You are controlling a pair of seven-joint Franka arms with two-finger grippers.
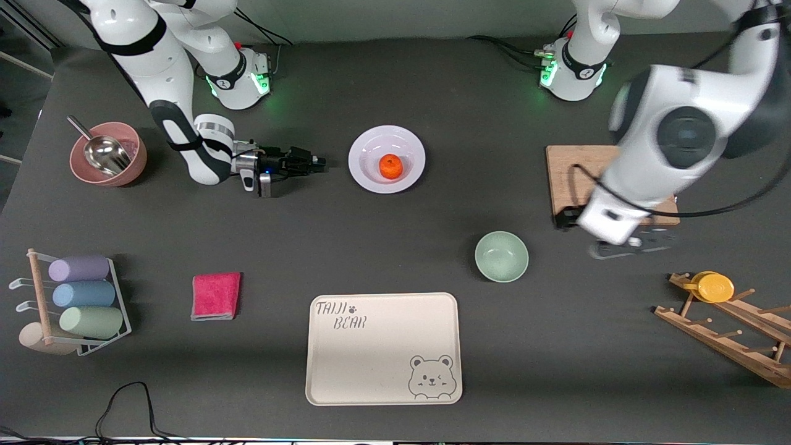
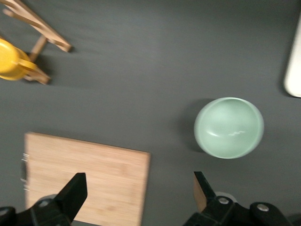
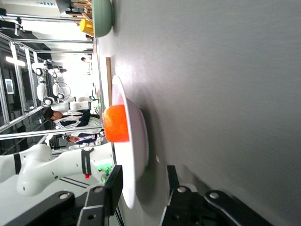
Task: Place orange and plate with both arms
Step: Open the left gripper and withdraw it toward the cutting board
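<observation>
The white plate point(image 1: 371, 143) lies on the table between the two arm bases, with the orange point(image 1: 390, 166) resting in its well. My right gripper point(image 1: 322, 163) lies low and level beside the plate, at its rim toward the right arm's end. Its fingers are open, with a small gap to the rim. In the right wrist view the plate point(image 3: 134, 155) stands edge-on just ahead of the right gripper point(image 3: 143, 172), and the orange point(image 3: 116, 123) sits on it. My left gripper point(image 1: 636, 246) hangs open and empty over the wooden board's edge, as the left wrist view point(image 2: 138, 188) also shows.
A wooden board point(image 1: 568, 173) lies under the left arm. The pale green bowl point(image 1: 501, 256) and the cream bear tray point(image 1: 383, 348) are nearer the front camera. A wooden rack with a yellow mug point(image 1: 714, 286), a pink cloth point(image 1: 216, 296), a pink bowl with scoop point(image 1: 108, 154) and a cup rack point(image 1: 80, 303) stand around.
</observation>
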